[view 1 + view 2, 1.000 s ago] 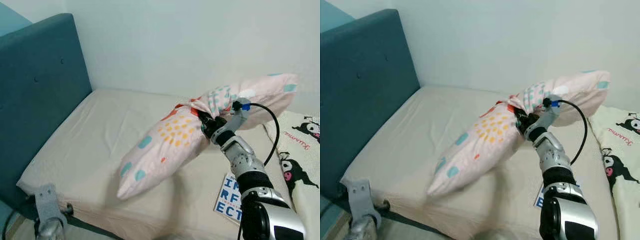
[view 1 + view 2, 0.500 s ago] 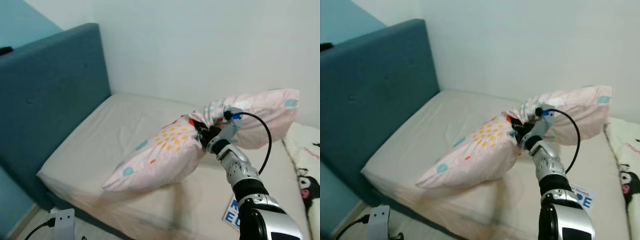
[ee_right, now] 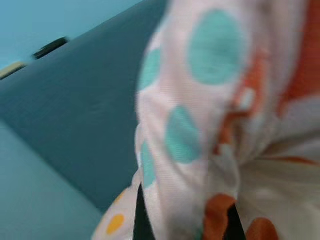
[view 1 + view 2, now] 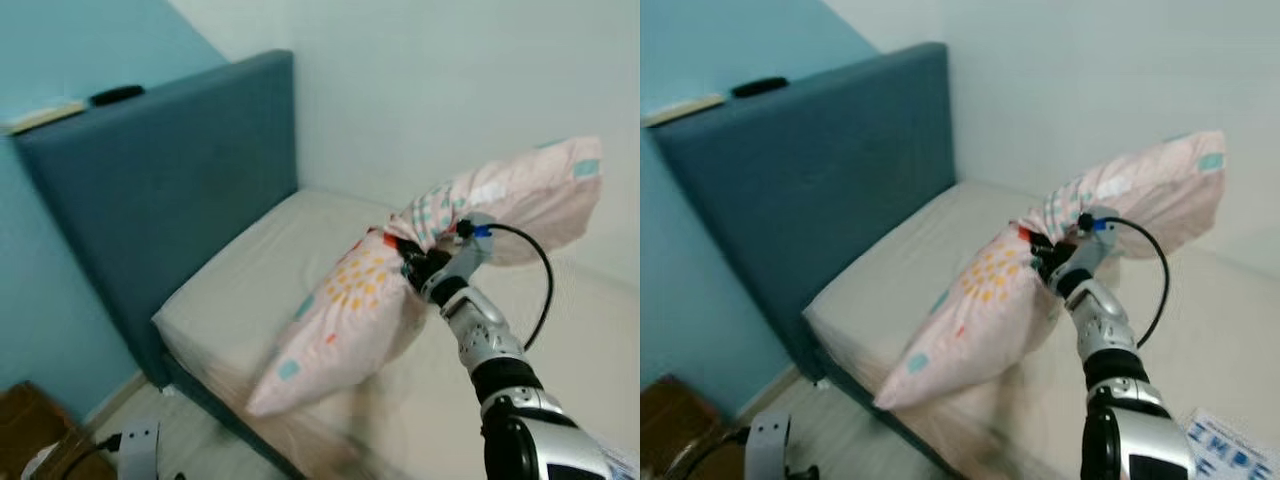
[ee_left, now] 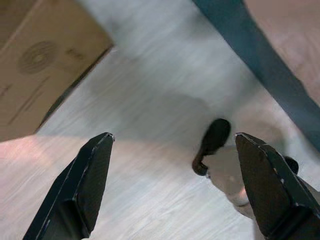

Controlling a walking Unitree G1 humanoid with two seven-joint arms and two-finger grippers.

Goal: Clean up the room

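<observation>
While the right gripper [image 4: 412, 262] pinches the pillow [image 4: 372, 300] at its middle, the fabric bunches into a knot between the black fingers and both ends hang free above the bed [image 4: 240, 290]. One end droops toward the near edge of the mattress, its tip just over the corner; the other end rises toward the white wall [image 4: 450, 80]. Pink cloth carries teal spots, yellow dots and orange patches, and in the right wrist view the gathered folds [image 3: 235, 150] press close around the fingertips [image 3: 144, 220], so the grip is clenched on the pillow. A black cable [image 4: 535, 275] loops from the wrist behind the silver right arm [image 4: 490, 350]. Dark teal headboard [image 4: 170, 190] stands at the bed's left end, with a dark flat thing [image 4: 116, 95] and a pale flat thing [image 4: 42, 115] lying on its top edge; what they are cannot be told. Down low, the left gripper [image 5: 172, 187] hangs over pale wooden floor [image 5: 140, 100] with its fingers spread wide apart and nothing between them. A brown cardboard box [image 5: 40, 65] sits on the floor near it.
</observation>
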